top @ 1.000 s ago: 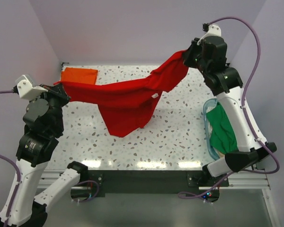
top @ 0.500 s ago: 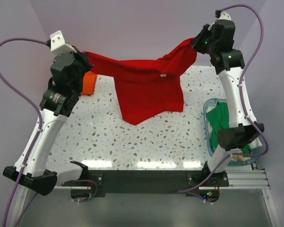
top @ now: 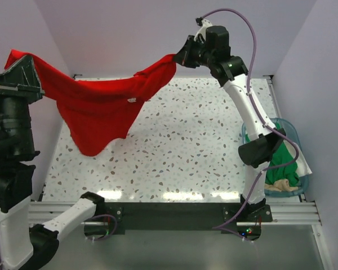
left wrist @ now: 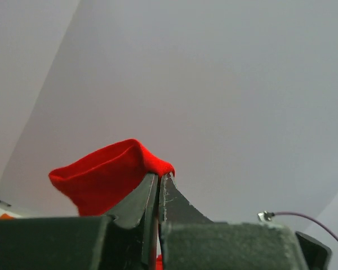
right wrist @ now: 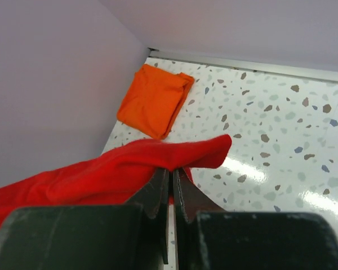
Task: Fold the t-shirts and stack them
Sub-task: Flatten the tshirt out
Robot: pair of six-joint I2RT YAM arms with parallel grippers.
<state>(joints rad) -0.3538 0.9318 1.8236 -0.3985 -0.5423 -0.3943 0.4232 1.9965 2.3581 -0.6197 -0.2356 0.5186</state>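
The red t-shirt (top: 96,109) is held stretched above the far left of the table (top: 203,146), one end pinched in the left pincer (left wrist: 159,176), the other in the right pincer (right wrist: 170,170).

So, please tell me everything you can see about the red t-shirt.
The red t-shirt is plain, bright, soft cloth with a small white label. It is unfolded, wrinkled, and stretched in the air. The left end effector is shut on one end, high at the left. The right end effector is shut on the other end. The middle sags and one part droops over the table.
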